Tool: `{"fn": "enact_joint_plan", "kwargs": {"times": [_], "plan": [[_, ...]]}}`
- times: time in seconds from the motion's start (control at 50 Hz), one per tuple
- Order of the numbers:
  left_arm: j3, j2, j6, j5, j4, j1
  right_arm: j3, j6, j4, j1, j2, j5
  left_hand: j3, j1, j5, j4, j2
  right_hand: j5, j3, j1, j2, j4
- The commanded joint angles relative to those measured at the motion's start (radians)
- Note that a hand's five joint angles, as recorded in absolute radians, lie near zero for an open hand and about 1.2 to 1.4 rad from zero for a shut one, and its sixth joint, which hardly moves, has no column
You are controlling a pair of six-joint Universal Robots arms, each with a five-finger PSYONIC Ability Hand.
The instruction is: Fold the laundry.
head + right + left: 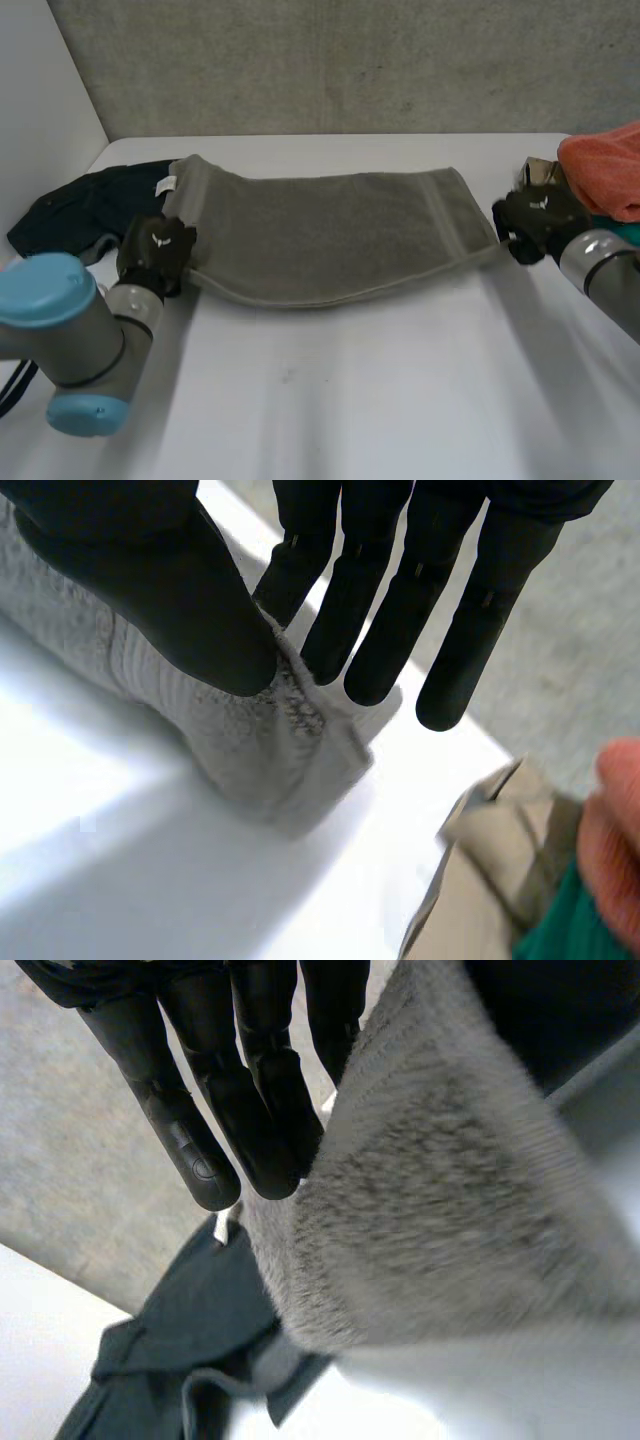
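Observation:
A grey towel [320, 235] lies folded lengthwise across the white table [350, 400], its long folded edge toward me. My left hand [155, 250] is at the towel's left end, near the front corner. In the left wrist view the towel [430, 1210] is pinched between the straight fingers [200, 1110] and the thumb. My right hand [535, 220] holds the right end. There the thumb [170, 590] and fingers pinch a corner of the towel [260, 740], lifted slightly off the table.
A dark garment [80, 205] lies bunched at the back left, just behind my left hand, and appears again beyond the fingertips [190, 1330]. At the right edge sits a pile with an orange cloth [605, 165], a beige piece [490, 880] and a teal one [560, 920].

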Motion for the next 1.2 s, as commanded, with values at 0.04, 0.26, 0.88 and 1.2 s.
{"fn": "enact_joint_plan", "kwargs": {"times": [0.04, 0.26, 0.88, 1.2], "plan": [[-0.068, 0.010, 0.018, 0.008, 0.132, 0.062, 0.021, -0.005, 0.010, -0.064, 0.003, -0.029, -0.277, -0.244, -0.268, -0.280, -0.280, 0.199, 0.201, 0.263, 0.212, 0.193], [-0.137, 0.046, 0.014, 0.063, 0.119, 0.160, 0.050, -0.011, 0.025, -0.047, -0.006, -0.040, -0.361, -0.328, -0.352, -0.364, -0.364, 0.199, 0.201, 0.263, 0.212, 0.193], [-0.274, 0.640, 0.289, 0.388, -0.951, 0.299, 0.224, -0.849, 0.860, -0.296, -0.282, -0.136, 0.227, 0.259, 0.235, 0.224, 0.224, 0.199, 0.201, 0.263, 0.212, 0.193], [0.237, 0.069, 0.128, 0.112, -0.431, 0.082, -0.136, -0.274, 0.199, -0.079, 0.041, -0.002, 0.227, 0.259, 0.235, 0.224, 0.224, 0.199, 0.201, 0.263, 0.212, 0.193]]}}
